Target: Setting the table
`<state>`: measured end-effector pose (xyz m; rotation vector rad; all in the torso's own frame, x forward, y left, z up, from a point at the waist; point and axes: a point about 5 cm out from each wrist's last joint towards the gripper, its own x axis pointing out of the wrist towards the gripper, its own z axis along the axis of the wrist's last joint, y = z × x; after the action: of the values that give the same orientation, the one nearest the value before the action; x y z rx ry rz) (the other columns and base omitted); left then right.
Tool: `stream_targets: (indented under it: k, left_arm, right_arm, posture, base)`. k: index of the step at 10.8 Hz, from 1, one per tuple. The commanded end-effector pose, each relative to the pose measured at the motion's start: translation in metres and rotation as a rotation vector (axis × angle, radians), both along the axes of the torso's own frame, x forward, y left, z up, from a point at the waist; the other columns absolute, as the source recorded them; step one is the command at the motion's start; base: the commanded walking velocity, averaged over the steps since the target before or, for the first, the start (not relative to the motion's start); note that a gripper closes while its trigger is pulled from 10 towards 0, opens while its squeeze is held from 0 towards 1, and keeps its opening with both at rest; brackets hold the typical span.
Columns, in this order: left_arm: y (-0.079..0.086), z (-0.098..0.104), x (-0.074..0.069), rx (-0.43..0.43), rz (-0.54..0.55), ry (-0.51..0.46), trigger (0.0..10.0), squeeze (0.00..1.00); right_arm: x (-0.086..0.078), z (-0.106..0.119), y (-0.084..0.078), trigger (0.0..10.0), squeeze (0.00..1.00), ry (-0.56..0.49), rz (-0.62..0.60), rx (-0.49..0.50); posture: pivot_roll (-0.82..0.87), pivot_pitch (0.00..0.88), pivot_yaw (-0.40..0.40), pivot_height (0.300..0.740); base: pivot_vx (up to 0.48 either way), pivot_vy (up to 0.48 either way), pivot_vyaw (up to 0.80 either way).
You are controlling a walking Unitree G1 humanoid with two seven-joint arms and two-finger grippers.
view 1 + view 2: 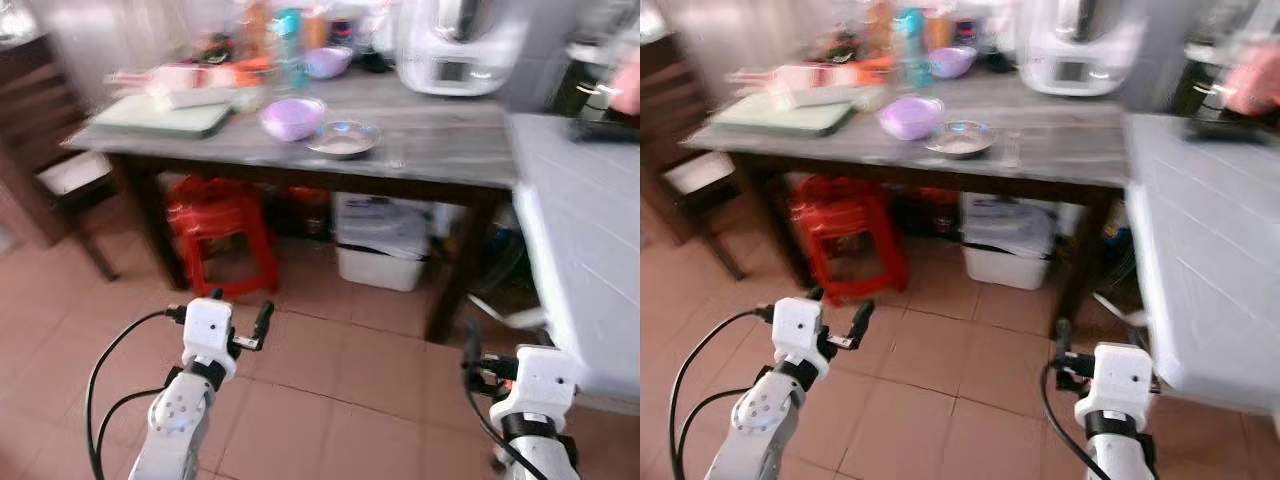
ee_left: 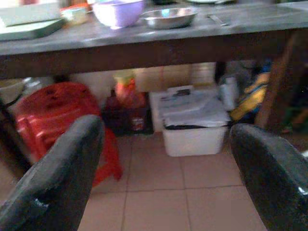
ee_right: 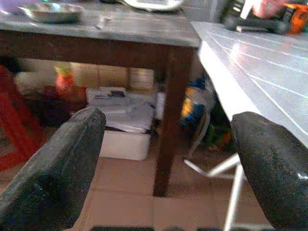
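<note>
Nearest, both grippers are held at about table-top height in front of the table: the left gripper and the right gripper, each with its fingers spread wide and holding nothing. Beyond them, under the grey table, stand a red stool on the left and a white bin right of it. On the tabletop a purple bowl sits just beside a metal dish. Farther right is what looks like a white appliance, though blurred.
</note>
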<state>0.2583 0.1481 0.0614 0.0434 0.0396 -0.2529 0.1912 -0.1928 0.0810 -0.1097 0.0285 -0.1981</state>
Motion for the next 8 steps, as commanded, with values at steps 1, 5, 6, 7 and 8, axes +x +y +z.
stream_targets:
  k: [1,5,6,7,8]
  left_arm:
    - [-0.004,0.002,0.004,0.011,-0.013,-0.013,10.0,0.00]
    - [-0.040,0.006,0.023,-0.029,-0.155,-0.013,10.0,0.00]
    - [-0.048,0.005,0.026,-0.043,-0.180,-0.010,10.0,0.00]
    - [-0.055,0.005,0.027,-0.061,-0.196,-0.008,10.0,0.00]
    - [-0.063,0.004,0.027,-0.077,-0.201,-0.009,10.0,0.00]
  right_arm:
    - [0.001,0.003,-0.004,10.0,0.00,-0.018,-0.003,-0.003]
    - [0.004,-0.006,-0.015,10.0,0.00,0.012,-0.071,-0.029]
    - [0.005,-0.005,-0.017,10.0,0.00,0.007,-0.067,-0.040]
    - [0.004,-0.003,-0.020,10.0,0.00,0.002,-0.078,-0.049]
    - [0.002,0.001,-0.024,10.0,0.00,-0.006,-0.082,-0.067]
  posture:
    - [0.05,0.000,0.058,0.740]
    - [-0.04,0.000,0.022,0.740]
    - [-0.06,0.000,0.032,0.740]
    - [-0.10,0.000,0.044,0.740]
    - [-0.12,0.000,0.048,0.740]
  base:
    - [0.000,0.000,-0.69]
    - [0.000,0.000,-0.15]
    - [0.000,0.000,0.00]
    - [0.000,0.000,0.00]
    - [0.000,0.000,0.00]
